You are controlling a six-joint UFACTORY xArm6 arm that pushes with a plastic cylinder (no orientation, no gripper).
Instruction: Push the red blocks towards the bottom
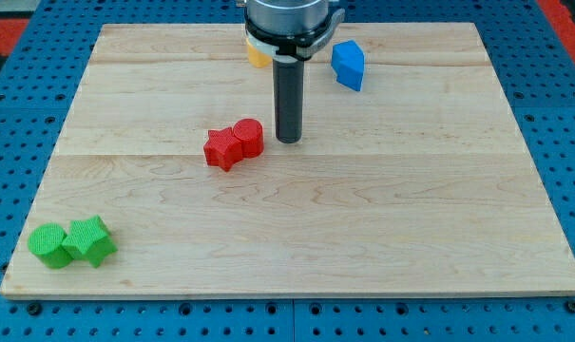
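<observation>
Two red blocks lie touching near the board's middle: a star-shaped red block point(223, 147) on the left and a rounded red block point(249, 137) on the right. My tip point(288, 141) rests on the board just to the right of the rounded red block, a small gap apart. The rod rises straight up to the arm's head at the view's top.
A blue block point(348, 65) lies at the top, right of the rod. A yellow block point(258, 53) is partly hidden behind the arm's head. Two green blocks, a round one point(49, 245) and a star-shaped one point(90, 240), sit at the bottom left corner of the wooden board point(411, 209).
</observation>
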